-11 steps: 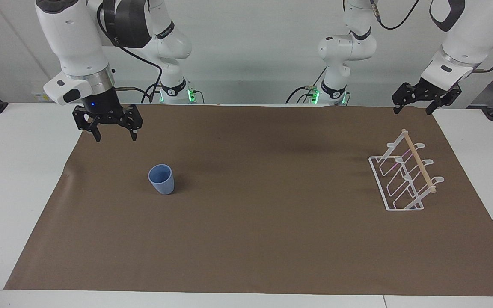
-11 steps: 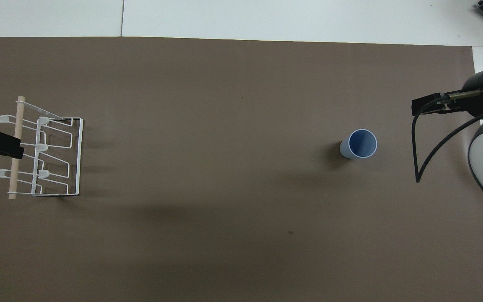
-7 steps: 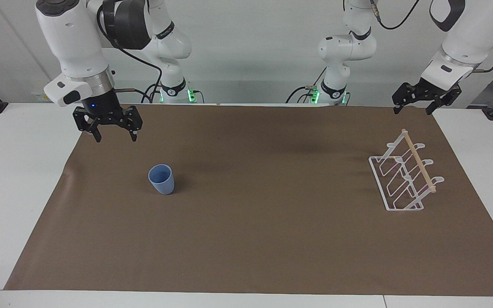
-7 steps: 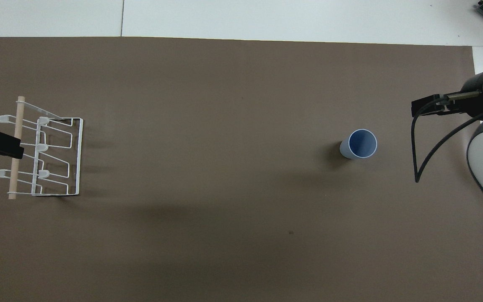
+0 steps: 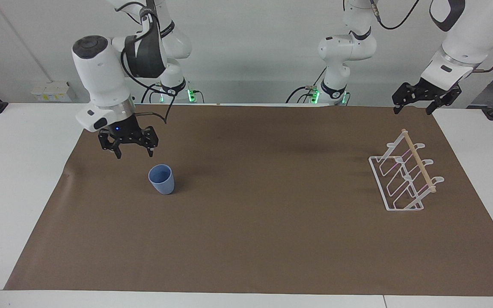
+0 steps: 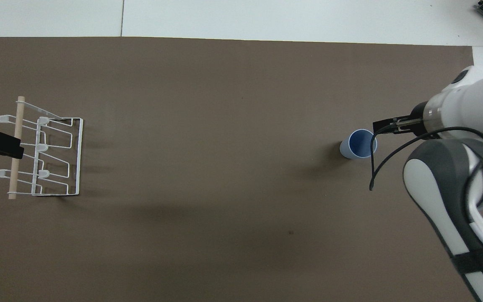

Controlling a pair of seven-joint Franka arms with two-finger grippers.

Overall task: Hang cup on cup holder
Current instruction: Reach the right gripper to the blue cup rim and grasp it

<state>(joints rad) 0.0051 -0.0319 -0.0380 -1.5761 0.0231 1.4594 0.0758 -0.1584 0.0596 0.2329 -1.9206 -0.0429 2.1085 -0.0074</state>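
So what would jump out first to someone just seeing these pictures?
The right gripper, open, hangs beside the upright cup at the right arm's end of the brown mat. The empty cup holder stands at the left arm's end, with the left gripper waiting above the mat's edge.

Right claw raised, pointing down, fingers spread apart. Left claw raised, fingers spread, arm waiting.

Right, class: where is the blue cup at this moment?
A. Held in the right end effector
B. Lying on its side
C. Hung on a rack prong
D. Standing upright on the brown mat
D: the cup stands mouth-up on the mat, with the right end effector beside it, open and empty.
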